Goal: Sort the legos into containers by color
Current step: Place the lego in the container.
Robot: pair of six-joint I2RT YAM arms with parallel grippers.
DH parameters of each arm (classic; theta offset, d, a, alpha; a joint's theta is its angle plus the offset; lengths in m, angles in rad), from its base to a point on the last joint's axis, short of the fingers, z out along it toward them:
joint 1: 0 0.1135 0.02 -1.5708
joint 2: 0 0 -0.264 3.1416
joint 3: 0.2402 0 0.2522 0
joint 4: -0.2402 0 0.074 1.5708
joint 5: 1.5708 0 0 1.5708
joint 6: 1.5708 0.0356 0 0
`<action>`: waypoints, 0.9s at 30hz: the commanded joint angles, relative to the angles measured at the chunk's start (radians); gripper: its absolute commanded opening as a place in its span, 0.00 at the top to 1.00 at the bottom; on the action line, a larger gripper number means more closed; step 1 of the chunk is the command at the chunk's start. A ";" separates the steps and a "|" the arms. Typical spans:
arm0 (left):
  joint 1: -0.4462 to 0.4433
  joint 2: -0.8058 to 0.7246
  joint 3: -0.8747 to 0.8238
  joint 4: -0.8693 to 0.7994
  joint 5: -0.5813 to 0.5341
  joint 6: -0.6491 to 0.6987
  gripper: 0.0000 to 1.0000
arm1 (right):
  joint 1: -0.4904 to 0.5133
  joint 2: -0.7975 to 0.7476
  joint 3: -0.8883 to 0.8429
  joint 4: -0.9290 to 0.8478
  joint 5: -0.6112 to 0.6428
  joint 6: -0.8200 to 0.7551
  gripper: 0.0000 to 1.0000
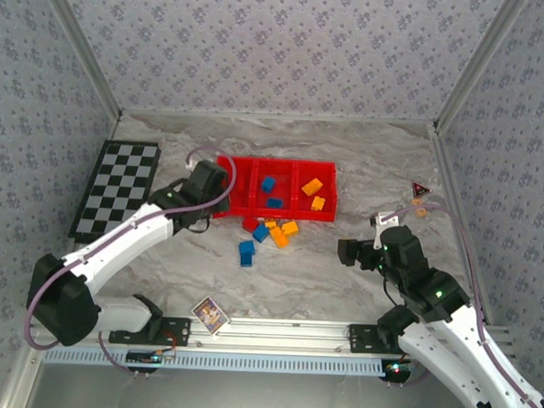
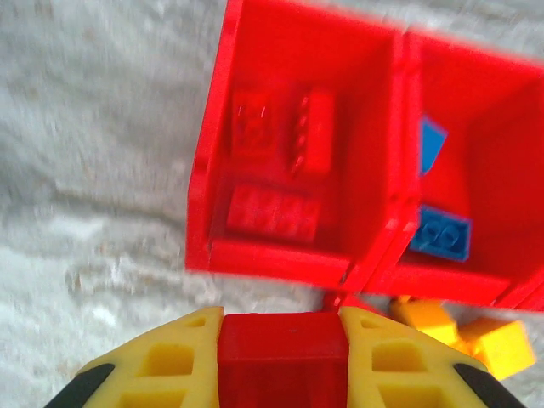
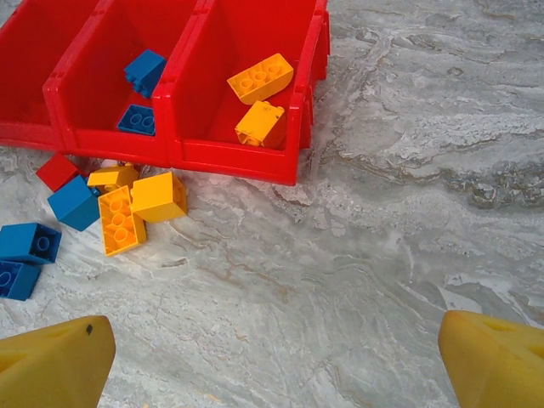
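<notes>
Now the left claw [image 2: 282, 336] pinches a red lego [image 2: 282, 365] just short of the tray [image 2: 263, 262].

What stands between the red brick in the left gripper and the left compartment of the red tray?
Only that compartment's near wall, just ahead of the red brick clamped in the left gripper. Nothing else visible blocks it; three red bricks already lie inside.

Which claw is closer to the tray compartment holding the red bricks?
Left. The left claw, shut on a red brick, sits just in front of that compartment; the right claw is open, well off beyond the tray's right end.
</notes>
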 commanded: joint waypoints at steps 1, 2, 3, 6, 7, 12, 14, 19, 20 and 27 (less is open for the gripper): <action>0.033 0.087 0.125 -0.015 -0.054 0.114 0.80 | 0.006 -0.004 0.009 -0.020 0.021 0.009 0.00; 0.042 0.119 0.161 -0.021 -0.044 0.132 0.80 | 0.007 -0.007 0.010 -0.022 0.022 0.008 0.00; 0.050 0.155 0.197 -0.025 -0.035 0.153 0.80 | 0.009 -0.013 0.011 -0.024 0.023 0.009 0.00; 0.071 0.258 0.301 -0.049 -0.002 0.192 0.80 | 0.014 -0.035 0.009 -0.019 0.015 0.001 0.00; 0.080 0.288 0.328 -0.064 0.004 0.188 0.80 | 0.016 -0.042 0.009 -0.018 0.015 -0.001 0.00; 0.123 0.413 0.417 -0.093 0.071 0.169 0.78 | 0.019 -0.064 0.008 -0.022 0.019 -0.002 0.00; 0.134 0.444 0.424 -0.088 0.090 0.163 0.75 | 0.019 -0.064 0.008 -0.020 0.020 -0.003 0.00; 0.146 0.488 0.410 -0.038 0.144 0.159 0.56 | 0.018 -0.063 -0.001 -0.005 0.017 -0.003 0.00; 0.146 0.492 0.409 -0.029 0.149 0.162 0.55 | 0.015 -0.061 -0.003 -0.003 0.016 -0.004 0.00; 0.147 0.426 0.365 0.037 0.164 0.174 0.42 | 0.007 -0.053 -0.001 -0.004 0.013 -0.006 0.00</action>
